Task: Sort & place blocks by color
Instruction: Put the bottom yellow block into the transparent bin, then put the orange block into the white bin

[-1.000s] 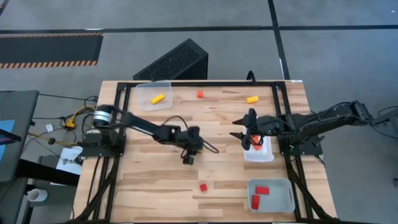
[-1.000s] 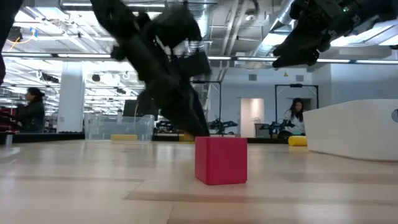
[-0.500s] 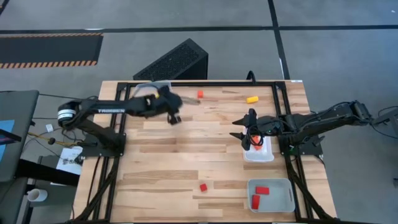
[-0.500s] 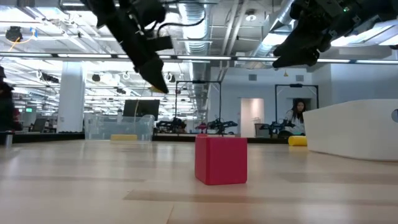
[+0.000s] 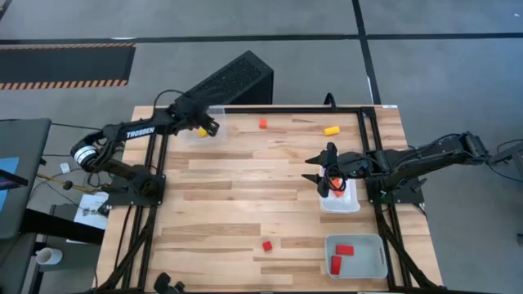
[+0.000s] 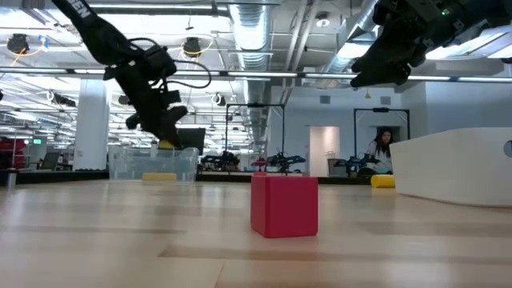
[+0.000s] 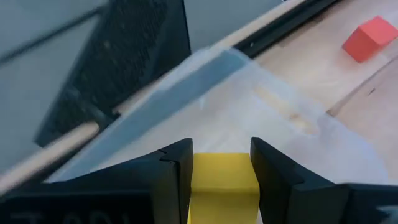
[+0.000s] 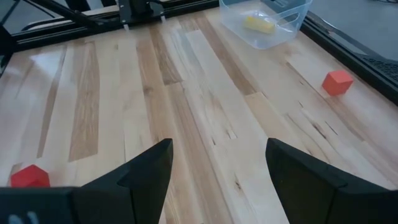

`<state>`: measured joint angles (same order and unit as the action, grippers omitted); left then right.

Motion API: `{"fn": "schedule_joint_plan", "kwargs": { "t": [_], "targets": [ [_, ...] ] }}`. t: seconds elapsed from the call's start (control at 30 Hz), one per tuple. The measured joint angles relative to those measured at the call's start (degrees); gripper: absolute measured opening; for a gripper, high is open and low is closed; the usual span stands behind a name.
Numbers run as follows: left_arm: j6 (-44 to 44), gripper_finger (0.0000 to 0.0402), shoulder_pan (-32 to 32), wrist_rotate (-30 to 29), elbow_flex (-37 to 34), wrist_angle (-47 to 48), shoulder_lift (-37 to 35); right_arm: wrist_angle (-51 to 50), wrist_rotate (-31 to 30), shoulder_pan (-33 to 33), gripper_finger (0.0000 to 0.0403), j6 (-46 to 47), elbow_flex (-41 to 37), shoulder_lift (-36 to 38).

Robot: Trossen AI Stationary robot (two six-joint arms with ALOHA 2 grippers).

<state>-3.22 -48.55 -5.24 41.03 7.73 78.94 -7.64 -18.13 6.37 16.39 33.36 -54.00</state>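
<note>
My left gripper (image 5: 206, 128) hangs over the clear tray (image 5: 214, 114) at the table's far left, shut on a yellow block (image 7: 222, 177), which also shows in the low view (image 6: 166, 145). Another yellow block (image 8: 258, 24) lies inside that tray. My right gripper (image 5: 313, 168) stands open and holds nothing, beside the white tray (image 5: 341, 204) that holds an orange block (image 5: 337, 193). Loose on the table are a red cube (image 5: 263, 123), a yellow block (image 5: 331, 130) and a near red cube (image 5: 266, 245). My left gripper pinches the yellow block's two opposite sides (image 7: 194, 180) between its two fingers (image 7: 171, 180). The fingers slant down to the right. The block is lifted clear, above the clear tray.
A grey tray (image 5: 378, 245) at the near right holds two red blocks. A black metal frame (image 5: 278, 109) runs along the table's edges. A black box (image 5: 229, 80) lies on the floor beyond the far edge. The table's middle is bare wood.
My left gripper has swung from the table's middle to the far left and risen, rolling as it went, and now hangs over the clear tray. The yellow block has travelled with it between its fingers.
</note>
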Motion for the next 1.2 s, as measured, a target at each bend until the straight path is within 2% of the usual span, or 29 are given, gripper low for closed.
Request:
{"fn": "schedule_joint_plan", "kwargs": {
  "t": [0.1, 0.23, 0.33, 0.5, 0.63, 0.77, 0.87, 0.93, 1.07, 1.2],
  "targets": [
    [-3.2, 0.0135, -1.3, 0.2, -0.9, -0.3, 0.0, 0.0, 0.0, 0.0, 0.0282, 0.0, 0.0, 0.0],
    [-4.1, 0.0227, -1.4, -3.8, -1.7, 0.0, 0.0, 0.5, 0.0, 0.0, 0.0282, 0.0, 0.0, 0.0],
    [-4.2, 0.0285, -1.0, -4.2, -1.9, 0.4, 0.0, 0.5, 0.0, 0.0, 0.0282, 0.0, 0.0, 0.0],
    [-5.0, 0.0336, 0.1, -2.1, -1.7, -0.1, -0.1, 0.6, -0.1, 0.0, 0.0282, 0.0, 0.0, 0.0],
    [-5.7, 0.0339, 1.5, 3.4, -1.6, -3.2, -2.8, 0.6, -0.1, 0.0, 0.0282, 0.2, 0.0, 0.0],
    [-8.9, 0.0322, 6.5, 7.5, -4.9, -14.8, -7.9, 0.5, -0.2, 0.0, 0.0282, 0.2, 0.0, 0.0],
    [-9.1, 0.0304, 12.6, 5.9, -10.4, -29.6, -9.3, 0.4, -0.2, -0.3, 0.0282, 0.2, 0.0, 0.0],
    [-7.7, 0.0291, 16.0, 4.1, -13.0, -34.8, -9.2, 0.4, -0.3, -0.6, 0.0282, 0.2, 0.0, 0.0],
    [-9.5, 0.0266, 21.1, -0.7, -13.3, -35.5, -6.7, 1.0, -0.5, -0.6, 0.0282, 0.2, 0.0, 0.0],
    [-11.5, 0.0246, 24.4, -2.7, -12.0, -35.4, -2.3, 3.1, -1.6, -1.1, 0.0282, -0.3, 0.0, 0.0]
  ]
}}
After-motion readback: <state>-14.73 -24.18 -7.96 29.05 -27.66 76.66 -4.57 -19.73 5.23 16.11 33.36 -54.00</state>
